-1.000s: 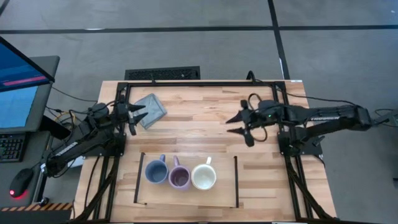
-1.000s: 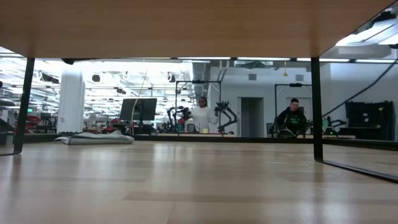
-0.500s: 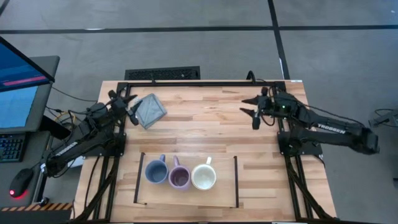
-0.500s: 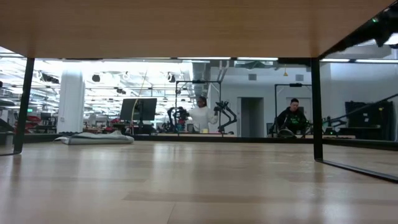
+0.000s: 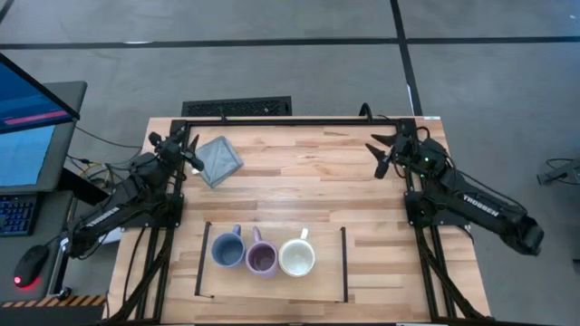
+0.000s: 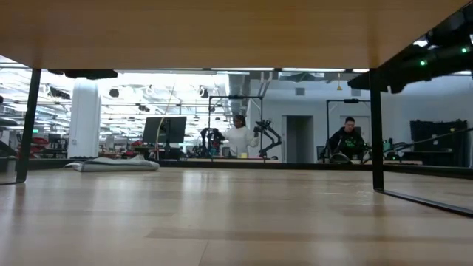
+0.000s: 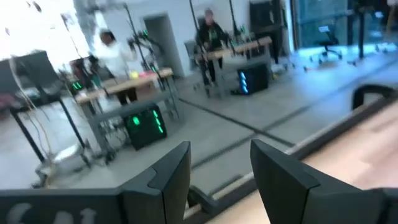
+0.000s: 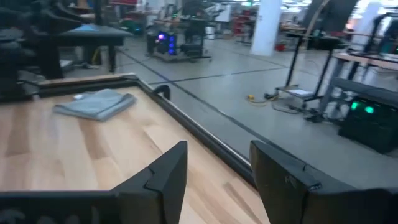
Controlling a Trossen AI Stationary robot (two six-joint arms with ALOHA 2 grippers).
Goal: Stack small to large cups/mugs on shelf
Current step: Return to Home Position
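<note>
Three mugs stand upright, side by side in a row, on the low wooden shelf (image 5: 322, 272) near the table's front edge: a blue one (image 5: 227, 249), a purple one (image 5: 262, 257) and a wider white one (image 5: 297, 257). My left gripper (image 5: 181, 145) is at the far left corner, open, pointing past the far edge with nothing between its fingers (image 7: 168, 171). My right gripper (image 5: 385, 149) is at the far right corner, also open and holding nothing. Both are well away from the mugs.
A flat grey pad (image 5: 218, 160) lies on the table beside my left gripper. A black frame bar (image 5: 290, 121) runs along the far edge, with a dark computer case behind it. A monitor (image 5: 27, 127) stands off the table's left. People are in the room beyond.
My right gripper has swung from over the table's middle back toward the far right corner, sinking and turning to point at the far edge. My left gripper has turned away from the grey pad toward the far edge. The mugs and the pad have stayed put.
</note>
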